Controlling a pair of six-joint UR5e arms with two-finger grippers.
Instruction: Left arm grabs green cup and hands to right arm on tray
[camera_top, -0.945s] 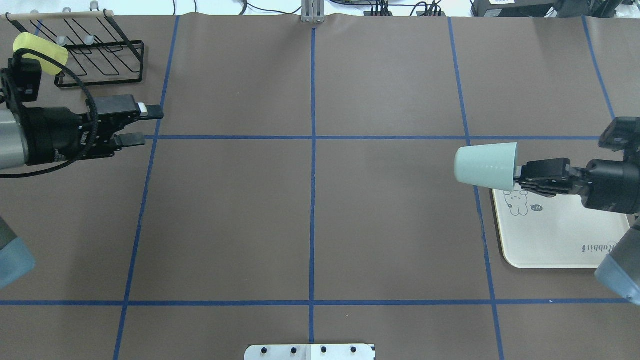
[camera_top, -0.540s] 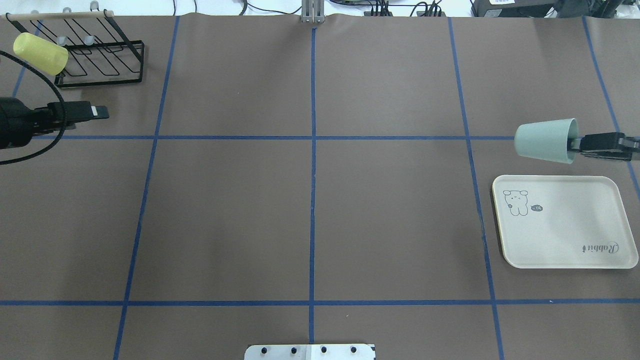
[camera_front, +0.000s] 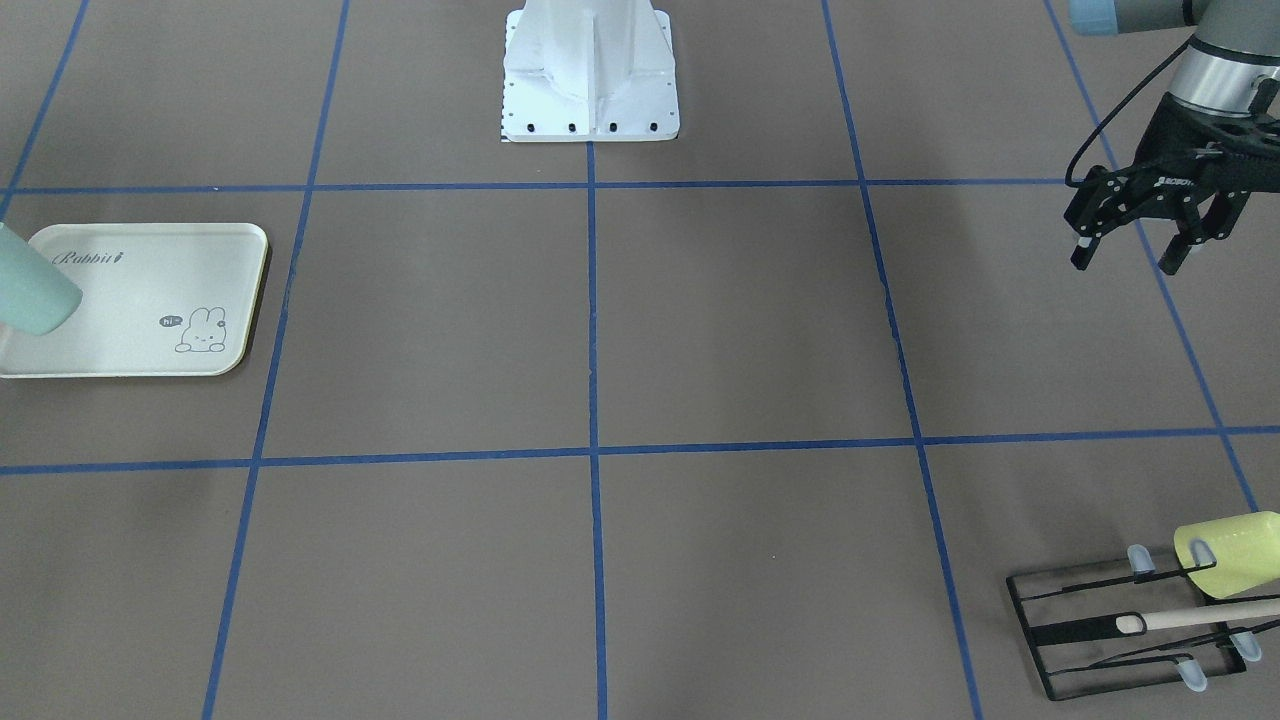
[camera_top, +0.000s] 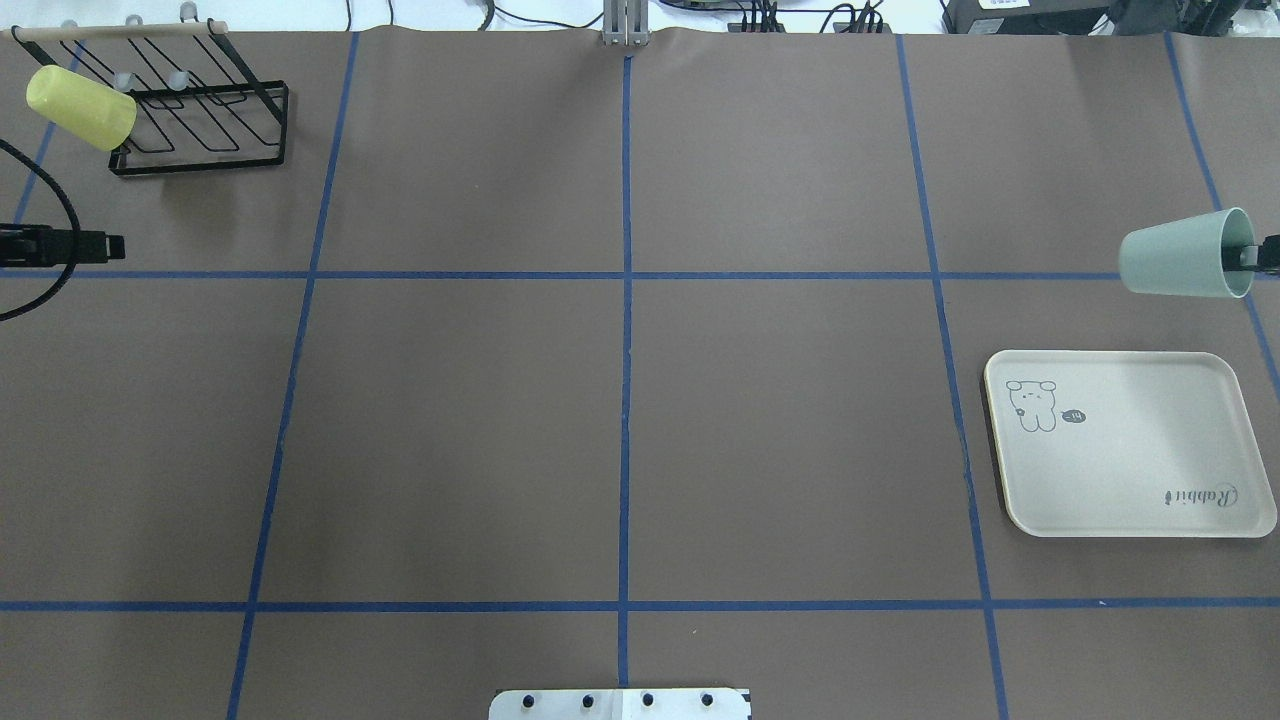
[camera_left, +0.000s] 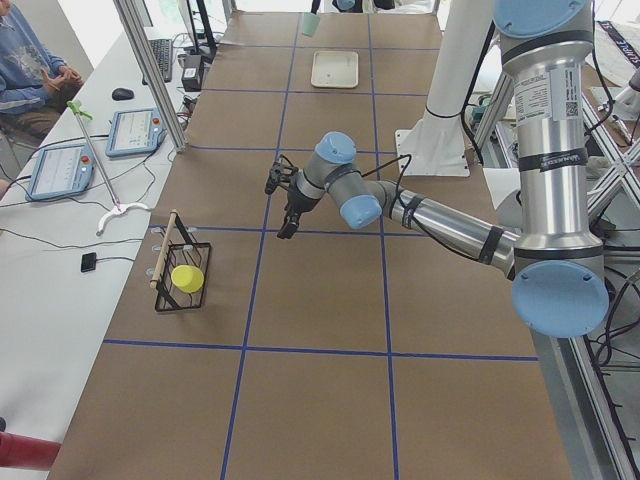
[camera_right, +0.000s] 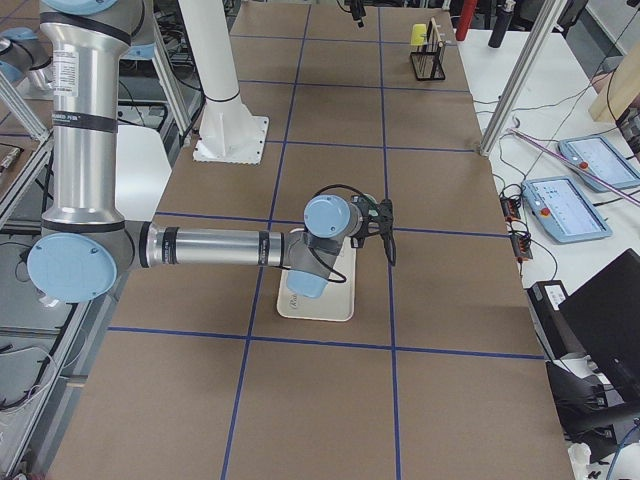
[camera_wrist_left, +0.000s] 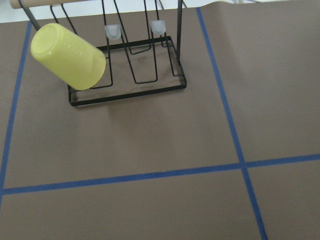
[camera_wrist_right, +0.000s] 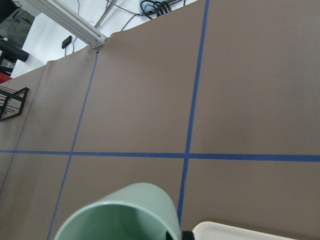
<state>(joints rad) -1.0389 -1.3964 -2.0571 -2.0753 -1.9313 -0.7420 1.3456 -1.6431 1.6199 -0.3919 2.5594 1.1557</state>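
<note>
One green cup (camera_top: 1180, 255), one tray (camera_top: 1130, 470)

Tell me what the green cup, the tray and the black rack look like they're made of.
The green cup looks like plastic: smooth, matte, evenly pale mint. The tray seems plastic or melamine: cream, satin, with printed bunny and script. The black rack is thin bent wire, probably coated metal.

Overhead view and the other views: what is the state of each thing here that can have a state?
green cup: in the air, on its side, not on the tray.
tray: flat on the table, no cup on it.
right gripper: fingers shut on the green cup's rim.
left gripper: fingers open, holding nothing.
yellow-green cup: hanging tilted on the rack.
black wire rack: standing on the table.
</note>
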